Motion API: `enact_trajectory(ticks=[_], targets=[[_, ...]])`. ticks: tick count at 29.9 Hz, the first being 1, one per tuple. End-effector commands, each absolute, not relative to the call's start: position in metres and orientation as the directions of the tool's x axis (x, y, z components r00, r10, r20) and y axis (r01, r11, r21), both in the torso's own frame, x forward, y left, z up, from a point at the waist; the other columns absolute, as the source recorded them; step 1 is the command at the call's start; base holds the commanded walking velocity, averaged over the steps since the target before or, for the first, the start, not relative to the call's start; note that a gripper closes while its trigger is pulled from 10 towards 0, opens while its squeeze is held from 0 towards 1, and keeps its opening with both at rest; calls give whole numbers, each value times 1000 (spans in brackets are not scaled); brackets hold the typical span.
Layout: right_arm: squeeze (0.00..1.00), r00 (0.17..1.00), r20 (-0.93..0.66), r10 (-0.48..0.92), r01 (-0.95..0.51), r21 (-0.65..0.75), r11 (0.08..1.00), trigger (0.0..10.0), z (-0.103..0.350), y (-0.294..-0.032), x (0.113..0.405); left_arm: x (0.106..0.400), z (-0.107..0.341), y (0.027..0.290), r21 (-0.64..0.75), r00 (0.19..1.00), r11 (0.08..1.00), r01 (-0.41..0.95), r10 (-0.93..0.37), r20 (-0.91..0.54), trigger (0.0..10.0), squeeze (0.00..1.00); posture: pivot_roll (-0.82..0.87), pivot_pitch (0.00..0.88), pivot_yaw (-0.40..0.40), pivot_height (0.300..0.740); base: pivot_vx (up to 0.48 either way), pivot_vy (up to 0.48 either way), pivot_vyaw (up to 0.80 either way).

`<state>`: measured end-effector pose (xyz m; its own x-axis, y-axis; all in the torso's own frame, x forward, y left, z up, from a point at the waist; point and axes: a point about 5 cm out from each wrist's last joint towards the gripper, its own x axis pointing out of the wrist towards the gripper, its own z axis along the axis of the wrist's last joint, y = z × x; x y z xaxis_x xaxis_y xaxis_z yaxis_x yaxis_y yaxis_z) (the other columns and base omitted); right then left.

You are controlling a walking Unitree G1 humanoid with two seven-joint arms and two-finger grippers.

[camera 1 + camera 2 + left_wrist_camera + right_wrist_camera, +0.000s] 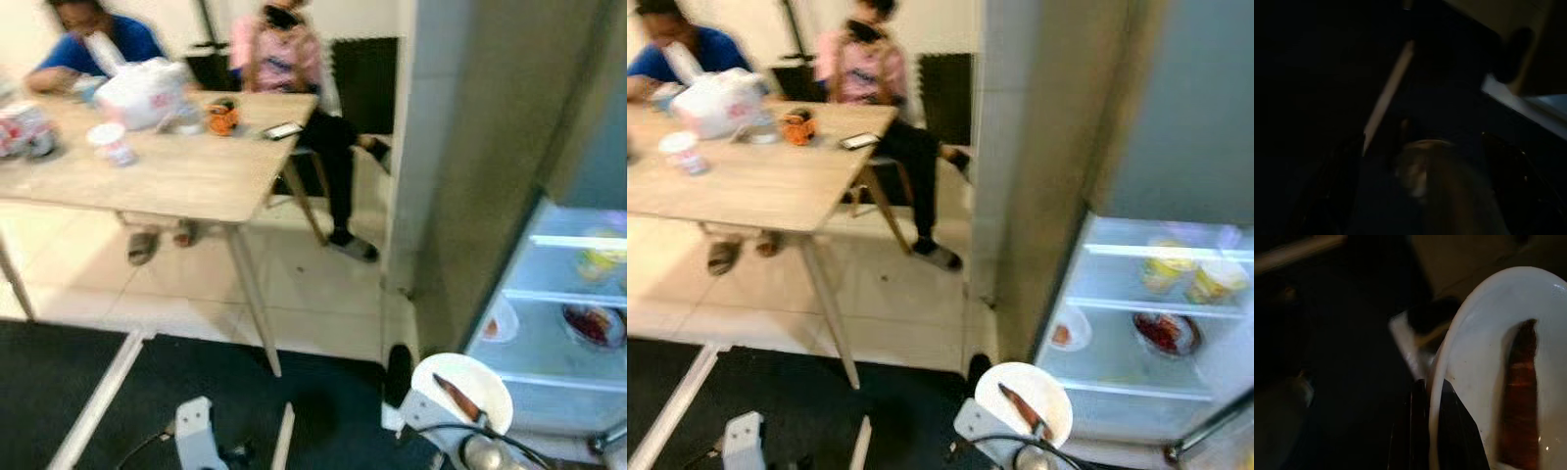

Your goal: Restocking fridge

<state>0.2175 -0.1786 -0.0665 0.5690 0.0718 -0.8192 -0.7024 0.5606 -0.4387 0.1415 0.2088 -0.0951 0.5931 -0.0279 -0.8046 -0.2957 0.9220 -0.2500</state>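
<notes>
One white plate (1024,394) is riding clamped at its rim in your right hand (1432,396); you're carrying it toward the open fridge (1136,323), so aim for a bare shelf next.

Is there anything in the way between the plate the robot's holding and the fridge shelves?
Nothing visible. The right gripper holds the white plate by its rim just in front of the open fridge, whose lower shelf has bare space beside a small dish and a bowl.
</notes>
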Motion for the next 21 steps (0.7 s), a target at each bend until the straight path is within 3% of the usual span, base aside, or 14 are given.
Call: enact_trajectory(ticks=[1,21], targets=[[0,556,-829,63,-710,-434,555,10000,-70,-181,212,137,-98,204,-256,578,916,-309,-32,-815,10000,0,-22,0,13,740,0,0,438],[0,555,-832,-12,-682,-463,566,10000,-75,-199,198,133,-100,201,-287,570,906,-311,-64,-819,10000,0,-23,0,13,740,0,-421,0]])
